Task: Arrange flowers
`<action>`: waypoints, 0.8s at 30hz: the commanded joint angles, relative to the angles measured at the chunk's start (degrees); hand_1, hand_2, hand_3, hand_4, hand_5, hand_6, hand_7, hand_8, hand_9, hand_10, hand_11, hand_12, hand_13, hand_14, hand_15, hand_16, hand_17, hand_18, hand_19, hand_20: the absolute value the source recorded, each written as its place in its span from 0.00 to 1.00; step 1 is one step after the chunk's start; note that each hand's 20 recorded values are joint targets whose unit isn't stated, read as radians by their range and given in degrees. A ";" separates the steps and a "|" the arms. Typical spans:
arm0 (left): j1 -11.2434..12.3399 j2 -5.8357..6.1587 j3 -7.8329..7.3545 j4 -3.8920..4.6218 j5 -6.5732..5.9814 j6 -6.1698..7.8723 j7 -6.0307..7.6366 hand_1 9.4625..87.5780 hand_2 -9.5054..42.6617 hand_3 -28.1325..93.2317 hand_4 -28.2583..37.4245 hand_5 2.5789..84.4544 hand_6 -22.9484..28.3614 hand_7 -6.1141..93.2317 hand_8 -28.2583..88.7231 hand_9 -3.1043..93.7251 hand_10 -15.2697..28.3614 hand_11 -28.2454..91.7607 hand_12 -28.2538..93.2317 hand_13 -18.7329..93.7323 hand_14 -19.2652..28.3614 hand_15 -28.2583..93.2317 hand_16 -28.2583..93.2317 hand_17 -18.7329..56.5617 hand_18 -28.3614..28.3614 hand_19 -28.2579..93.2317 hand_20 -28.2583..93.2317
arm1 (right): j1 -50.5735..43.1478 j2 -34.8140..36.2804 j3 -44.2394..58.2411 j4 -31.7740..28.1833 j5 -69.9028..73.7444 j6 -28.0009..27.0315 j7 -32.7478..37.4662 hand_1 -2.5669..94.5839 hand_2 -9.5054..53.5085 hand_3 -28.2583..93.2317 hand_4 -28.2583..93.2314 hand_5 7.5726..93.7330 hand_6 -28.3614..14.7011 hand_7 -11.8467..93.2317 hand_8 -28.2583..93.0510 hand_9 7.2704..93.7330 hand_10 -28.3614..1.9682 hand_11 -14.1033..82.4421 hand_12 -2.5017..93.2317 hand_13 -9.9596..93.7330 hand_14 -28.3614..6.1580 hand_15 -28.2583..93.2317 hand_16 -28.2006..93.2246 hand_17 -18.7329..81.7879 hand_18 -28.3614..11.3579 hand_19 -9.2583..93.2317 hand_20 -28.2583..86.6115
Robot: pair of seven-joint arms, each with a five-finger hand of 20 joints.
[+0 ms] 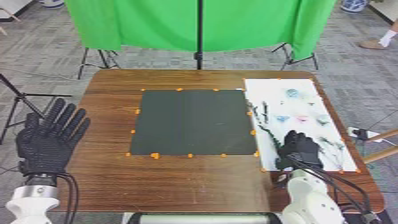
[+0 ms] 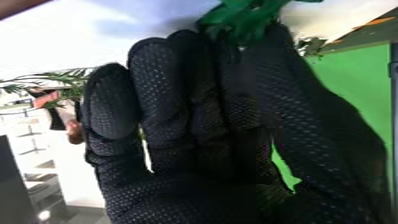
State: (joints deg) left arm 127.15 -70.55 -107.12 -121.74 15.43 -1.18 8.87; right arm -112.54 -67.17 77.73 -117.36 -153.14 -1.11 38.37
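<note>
Both pointing forward: left hand (image 1: 46, 145) splayed, right hand (image 1: 302, 148) over white sheet (image 1: 265, 89).

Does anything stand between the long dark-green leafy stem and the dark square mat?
Nothing visible does; the stem lies just right of the mat, with only small orange tape pieces along the edge between them.

1. Hands: I have two, my left hand (image 1: 49, 147) and my right hand (image 1: 300, 150).
2. Tables: one brown table (image 1: 107, 185).
3. Mats: I see one dark mat (image 1: 191, 122).
4. Sheets: one white sheet (image 1: 266, 90).
5. Coloured flowers (image 1: 302, 119): I make out four.
6. Green stems (image 1: 265, 117): several, too tangled for me to count.
7. Orange marks (image 1: 155, 155): more than ten.
8. Green cloths: one green cloth (image 1: 151, 25).
9. Blue-and-white pots (image 1: 354, 6): two.
</note>
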 commanded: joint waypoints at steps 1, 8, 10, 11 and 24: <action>1.09 -0.19 0.41 0.44 -2.68 -0.45 0.39 0.20 0.44 0.80 0.00 0.47 0.58 0.12 0.18 0.39 0.64 0.32 0.32 0.40 0.68 0.39 0.22 0.22 0.72 0.39 0.33 | -1.29 -0.06 -0.55 2.57 4.32 0.42 2.55 0.69 0.00 0.81 0.00 0.78 0.64 0.49 0.37 0.85 0.51 0.32 0.54 0.77 0.57 0.64 0.59 0.56 0.12 0.96 0.53; 1.74 -0.64 -0.24 0.32 -3.50 -1.11 -0.47 0.20 0.43 0.80 0.00 0.47 0.58 0.12 0.18 0.39 0.63 0.31 0.33 0.40 0.69 0.39 0.22 0.22 0.72 0.39 0.34 | -2.58 1.64 -0.37 -0.52 4.13 4.62 1.24 0.69 0.00 0.84 0.01 0.82 0.65 0.49 0.39 0.91 0.56 0.31 0.54 0.82 0.63 0.61 0.61 0.59 0.13 0.97 0.55; 1.64 -0.71 -0.20 0.41 -3.69 -1.00 -0.59 0.20 0.43 0.80 0.00 0.47 0.58 0.12 0.18 0.39 0.63 0.31 0.33 0.40 0.69 0.39 0.22 0.22 0.72 0.39 0.34 | -2.68 2.09 -0.60 -1.62 4.11 5.58 0.90 0.69 0.00 0.85 0.02 0.83 0.66 0.49 0.39 0.92 0.56 0.30 0.54 0.83 0.64 0.61 0.62 0.59 0.13 0.97 0.55; 1.63 -0.75 -0.16 0.51 -3.83 -1.06 -0.59 0.21 0.43 0.80 0.00 0.47 0.58 0.12 0.18 0.39 0.63 0.31 0.33 0.40 0.69 0.39 0.22 0.22 0.72 0.39 0.34 | -2.57 2.28 -0.68 -2.17 4.32 5.89 0.81 0.69 0.00 0.85 0.02 0.83 0.66 0.49 0.39 0.92 0.57 0.30 0.55 0.84 0.64 0.60 0.62 0.60 0.12 0.97 0.55; 1.77 -0.03 0.10 0.35 -3.83 -0.36 -0.11 0.20 0.43 0.80 0.00 0.47 0.58 0.12 0.18 0.39 0.63 0.31 0.33 0.40 0.69 0.40 0.22 0.22 0.72 0.39 0.34 | 4.25 3.64 -4.38 -7.87 10.92 14.70 3.97 0.68 0.00 0.85 0.05 0.86 0.67 0.46 0.41 0.95 0.60 0.29 0.56 0.86 0.66 0.59 0.65 0.62 0.10 0.97 0.56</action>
State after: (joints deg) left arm 127.99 -70.76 -107.24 -121.70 11.71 -1.58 8.80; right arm -113.19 -63.76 75.00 -121.99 -146.58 8.79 40.62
